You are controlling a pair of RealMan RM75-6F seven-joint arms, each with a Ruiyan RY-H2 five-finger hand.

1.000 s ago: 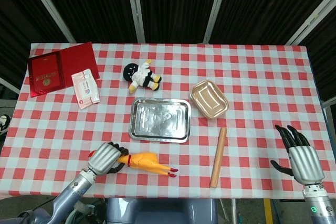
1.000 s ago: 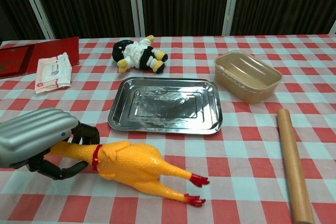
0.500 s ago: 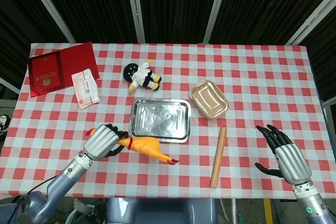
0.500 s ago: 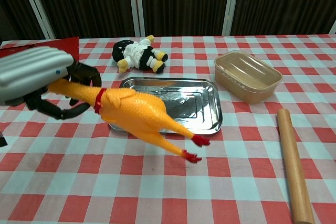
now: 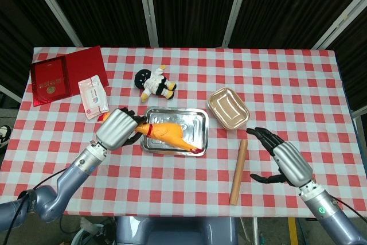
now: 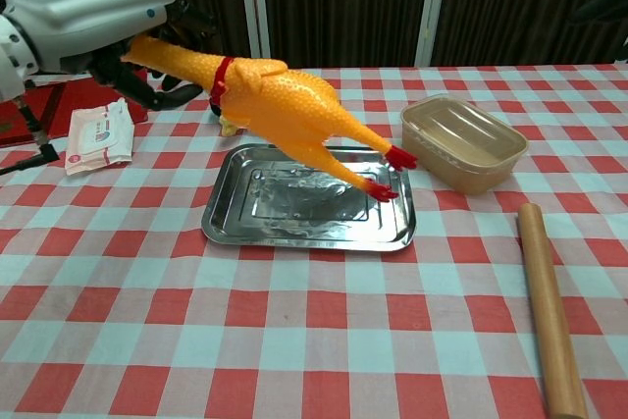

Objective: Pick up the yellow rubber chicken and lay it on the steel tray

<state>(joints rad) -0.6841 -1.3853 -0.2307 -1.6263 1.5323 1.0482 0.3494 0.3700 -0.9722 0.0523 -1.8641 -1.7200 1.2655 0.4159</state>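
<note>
Fingers (image 6: 162, 93) of the left hand (image 5: 116, 128) wrap the neck of the yellow rubber chicken (image 6: 285, 110), which hangs in the air above the steel tray (image 5: 200, 120) with its red feet lowest and pointing toward the tray's right end. Nearest the robot, the right hand (image 5: 285, 162) hovers over the checked cloth to the right of the wooden rolling pin (image 5: 238, 171), fingers spread wide and holding nothing; the chest view shows only a dark blur at the top right corner that may belong to it.

Compared with one second ago, when the chicken lay on the cloth in front of the tray, it has been lifted and carried forward over the tray. The pick-up therefore appears complete, and what remains is judged to be lowering and release.

Beyond the tray lie the tan lidded container (image 5: 228, 107) to the right and the black-and-white plush doll (image 5: 153, 82) behind; farther left are the tissue pack (image 5: 93, 97) and the red folder (image 5: 64, 74).

The chicken's head sticks out past the far side of the hand in the head view, and the fingers can be seen around the neck. Its height above the tray cannot be told, and the chicken covers most of the doll in the chest view.
</note>
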